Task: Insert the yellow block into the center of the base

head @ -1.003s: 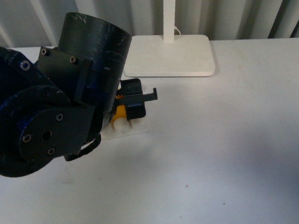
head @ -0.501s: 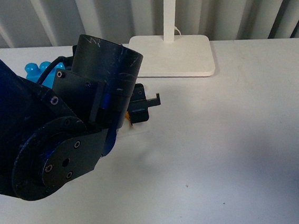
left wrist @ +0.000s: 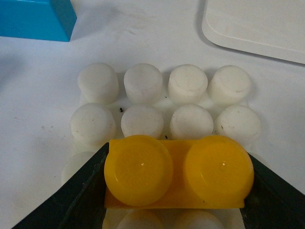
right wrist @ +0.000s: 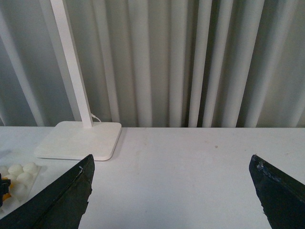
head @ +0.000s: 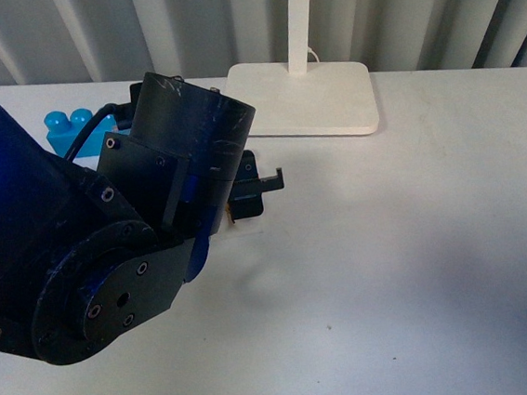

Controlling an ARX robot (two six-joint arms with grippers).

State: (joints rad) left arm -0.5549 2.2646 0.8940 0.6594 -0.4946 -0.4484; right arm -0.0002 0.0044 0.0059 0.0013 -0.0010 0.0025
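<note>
**Item: yellow block** (left wrist: 176, 171). Two-stud brick, studs up. It lies over the base (left wrist: 188, 86), on the side away from the lamp foot (left wrist: 257, 24). Two full rows of base studs show bare beyond it, towards the lamp foot. Part of a stud shows at one end of the block, and more stud tops show at its near edge. It appears to sit over the middle studs of the third row. Whether it is pressed home or only resting on the stud tops cannot be told.

**Item: left gripper** (left wrist: 177, 191). Closed on the yellow block, one dark finger against each short end. The opening is just the block's length. The fingers reach down close to the base; contact with it cannot be judged.

**Item: right gripper** (right wrist: 167, 200). Spread wide and empty, well away from the base, above the bare table (right wrist: 190, 157).

**Item: blue brick** (left wrist: 33, 19). On the table, apart from the base, off one of its far corners.

**Handling note (judgement).** The step in hand is seating the block.
- Keep its long edges parallel to the base's stud rows.
- Centre it across the two middle columns.
- Press straight down without tilting.
- Release only once it sits level, so that the base does not slide on the table.
</note>
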